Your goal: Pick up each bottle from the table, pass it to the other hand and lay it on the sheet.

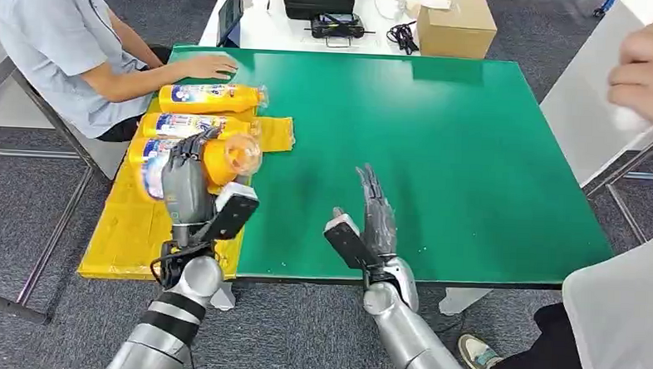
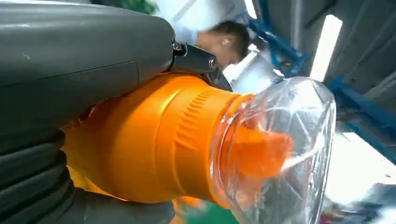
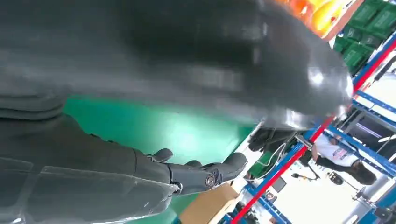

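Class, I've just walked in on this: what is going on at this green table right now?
A humanoid robot is moving orange bottles onto a yellow sheet at the left edge of the green table. Its left hand grips one orange bottle above the sheet, clear cap pointing right. Its right hand is open and empty over the table. Three more bottles already lie on the sheet, and a seated person's hand rests beside the farthest one.
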Controlling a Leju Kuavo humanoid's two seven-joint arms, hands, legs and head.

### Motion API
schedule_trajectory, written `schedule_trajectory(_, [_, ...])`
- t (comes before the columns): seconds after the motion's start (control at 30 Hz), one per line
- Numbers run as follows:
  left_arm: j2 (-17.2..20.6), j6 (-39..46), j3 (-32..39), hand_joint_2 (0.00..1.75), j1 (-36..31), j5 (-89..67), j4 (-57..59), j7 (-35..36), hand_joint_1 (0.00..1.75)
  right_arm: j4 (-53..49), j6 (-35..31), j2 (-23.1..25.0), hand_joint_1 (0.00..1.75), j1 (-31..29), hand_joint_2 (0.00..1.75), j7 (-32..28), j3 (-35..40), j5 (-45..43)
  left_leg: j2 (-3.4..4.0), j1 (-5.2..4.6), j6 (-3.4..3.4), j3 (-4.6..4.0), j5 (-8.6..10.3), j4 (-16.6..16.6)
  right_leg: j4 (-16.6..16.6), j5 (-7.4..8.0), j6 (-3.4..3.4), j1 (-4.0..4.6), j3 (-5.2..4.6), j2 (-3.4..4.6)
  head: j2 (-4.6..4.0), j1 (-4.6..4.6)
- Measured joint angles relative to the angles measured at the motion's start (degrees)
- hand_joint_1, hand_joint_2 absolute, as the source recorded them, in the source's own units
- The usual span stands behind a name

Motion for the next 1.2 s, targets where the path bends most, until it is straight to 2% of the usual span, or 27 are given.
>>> schedule_trajectory(0.1, [0.59, -0.02, 2.09, 1.75, -1.43, -8.49, 4.44, 5.33, 1.75, -1.22, 0.22, -0.15, 0.0, 0.78, 1.75, 0.02, -1.27, 0.76, -0.04, 0.0, -0.01, -0.01, 0.01, 0.0, 0.0, 0.0, 0.0, 0.0, 0.01, -0.02, 0.0, 0.0])
schedule_trajectory(0.43, [3.26, 0.0, 3.14, 1.75, -5.22, -16.35, 16.13, 11.66, 1.75, -3.41, 1.18, -0.61, 0.0, 1.95, 1.75, 0.22, -3.65, 2.42, 0.0, 0.0, -0.03, -0.01, 0.03, 0.0, 0.02, 0.01, 0.0, 0.0, 0.0, 0.0, 0.0, 0.0])
schedule_trajectory(0.9, [4.24, 0.0, 3.01, 1.75, -6.53, -16.38, 21.06, 11.73, 1.75, -3.78, 1.2, -0.68, 0.0, 2.21, 1.75, 0.24, -4.24, 2.51, 0.0, 0.0, -0.03, -0.01, 0.03, 0.0, 0.01, 0.01, 0.0, 0.0, 0.0, 0.0, 0.0, 0.0])
schedule_trajectory(1.03, [5.05, 0.0, 0.19, 1.75, -7.76, -19.59, 29.46, 6.57, 1.75, -2.84, 1.07, -0.31, 0.0, 2.15, 1.75, -2.58, -4.83, 1.88, 0.0, 0.0, -0.03, -0.01, 0.03, 0.0, 0.02, 0.01, 0.0, 0.0, 0.0, 0.0, 0.0, 0.0])
schedule_trajectory(1.2, [5.57, -0.02, -0.9, 1.75, -7.98, -18.35, 34.66, 4.78, 1.75, -1.4, 0.92, -0.22, 0.0, 2.0, 1.75, -3.52, -5.22, 1.01, -0.01, 0.01, -0.03, -0.02, 0.03, 0.0, 0.03, 0.01, 0.0, 0.0, 0.01, -0.01, 0.0, 0.0])
